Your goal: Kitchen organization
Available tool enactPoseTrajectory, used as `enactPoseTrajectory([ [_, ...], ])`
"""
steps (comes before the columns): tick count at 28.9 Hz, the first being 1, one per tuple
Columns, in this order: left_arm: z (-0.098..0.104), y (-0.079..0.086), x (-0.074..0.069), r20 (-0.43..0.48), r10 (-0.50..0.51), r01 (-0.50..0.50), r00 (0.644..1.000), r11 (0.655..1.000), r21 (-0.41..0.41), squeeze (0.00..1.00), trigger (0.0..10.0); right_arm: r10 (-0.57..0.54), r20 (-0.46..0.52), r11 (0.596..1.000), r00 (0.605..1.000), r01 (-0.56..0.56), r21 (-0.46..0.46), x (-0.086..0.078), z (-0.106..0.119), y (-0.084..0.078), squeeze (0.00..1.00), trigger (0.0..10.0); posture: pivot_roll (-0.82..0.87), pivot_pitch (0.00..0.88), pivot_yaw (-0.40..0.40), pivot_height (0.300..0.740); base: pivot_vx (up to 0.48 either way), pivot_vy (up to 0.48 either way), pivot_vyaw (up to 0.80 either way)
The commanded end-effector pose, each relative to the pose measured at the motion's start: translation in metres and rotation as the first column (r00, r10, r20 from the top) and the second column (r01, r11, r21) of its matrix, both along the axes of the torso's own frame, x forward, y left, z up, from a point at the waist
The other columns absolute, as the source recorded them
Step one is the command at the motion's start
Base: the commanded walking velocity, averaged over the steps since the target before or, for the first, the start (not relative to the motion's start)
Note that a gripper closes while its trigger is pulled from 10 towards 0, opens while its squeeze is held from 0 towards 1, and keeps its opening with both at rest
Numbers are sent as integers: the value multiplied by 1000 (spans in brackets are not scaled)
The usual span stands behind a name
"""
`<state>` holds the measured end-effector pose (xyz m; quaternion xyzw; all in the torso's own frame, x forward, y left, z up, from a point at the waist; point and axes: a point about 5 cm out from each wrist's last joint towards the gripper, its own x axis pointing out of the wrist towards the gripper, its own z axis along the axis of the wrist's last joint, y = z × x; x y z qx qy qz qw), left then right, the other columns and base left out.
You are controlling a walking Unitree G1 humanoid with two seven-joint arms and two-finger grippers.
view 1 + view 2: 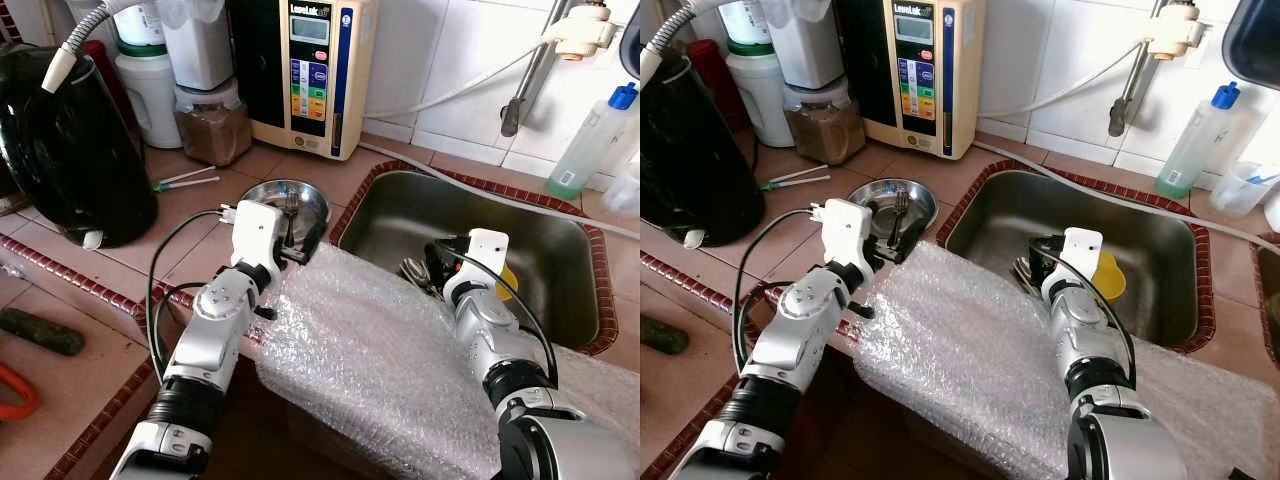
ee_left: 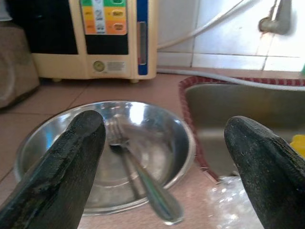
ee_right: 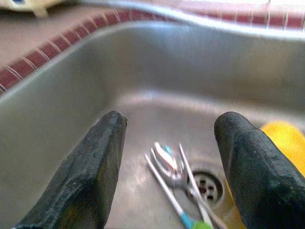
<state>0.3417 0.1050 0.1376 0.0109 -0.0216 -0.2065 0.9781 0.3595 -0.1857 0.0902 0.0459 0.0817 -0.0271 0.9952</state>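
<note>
A shallow steel bowl (image 1: 312, 195) stands on the tiled counter just left of the sink (image 1: 400, 200), with a fork (image 2: 138, 179) lying in it. My left gripper (image 2: 164, 124) is open, low and close in front of the bowl, with nothing between its fingers. In the sink lie a spoon and two thin sticks near the drain, beside a yellow item (image 3: 281, 138). My right gripper (image 3: 172, 119) is open above the sink's near side, pointing at the cutlery and holding nothing. Both forearms reach over a sheet of bubble wrap (image 1: 370, 350).
A black appliance (image 1: 70, 140) stands at the counter's left. A cream water machine (image 1: 310, 70) and a jar of brown powder (image 1: 212, 125) stand at the back. A blue-capped bottle (image 1: 590, 140) and the tap (image 1: 530, 70) are behind the sink.
</note>
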Motion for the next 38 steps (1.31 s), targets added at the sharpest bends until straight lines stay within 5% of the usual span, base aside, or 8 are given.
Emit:
enactPoseTrajectory([
  [1, 2, 0, 5, 12, 13, -13, 1000, 1000, 12, 937, 10000, 6, 47, 1000, 999, -4, -25, 1, 7, -1, 0, 10000, 13, 0, 7, 740, 0, 0, 0],
  [4, 2, 0, 7, 14, 22, -22, 1000, 1000, 14, 749, 10000, -7, 66, 1000, 998, 6, 17, 1, 9, -3, 0, 10000, 7, 0, 10, 740, 0, 0, 0],
  [5, 2, 0, 8, 15, 24, -24, 1000, 1000, 16, 78, 10000, -11, 66, 1000, 998, 10, 10, 1, 9, -4, 0, 10000, 4, 0, 11, 740, 0, 0, 0],
  [6, 2, -1, 9, 16, 25, -25, 1000, 999, 21, 0, 10000, -16, 66, 1000, 998, 15, 24, 1, 9, -4, 0, 10000, 4, 0, 11, 740, 0, 0, 0],
  [10, -3, -1, 11, 0, 33, -33, 999, 999, 35, 0, 10000, -34, 71, 998, 997, 30, 57, -1, 8, -4, 0, 10000, 1, 0, 12, 740, 0, 0, 0],
  [23, -19, 5, 11, -34, 55, -52, 998, 994, 92, 0, 10000, 213, 161, 974, 964, -222, 43, -6, 21, 28, 0, 10000, -1, 0, 12, 740, 0, 0, 0],
  [30, -22, 10, 9, -26, 64, -61, 998, 993, 98, 0, 10000, 450, 178, 888, 875, -460, 17, -23, 24, 55, 0, 10000, -1, 0, 10, 740, 0, 0, 0],
  [38, -23, 6, 9, -21, 51, -49, 998, 993, 103, 0, 10000, 562, 263, 811, 784, -586, 12, -36, 38, 71, 0, 10000, -5, 0, 7, 740, 0, 0, 0],
])
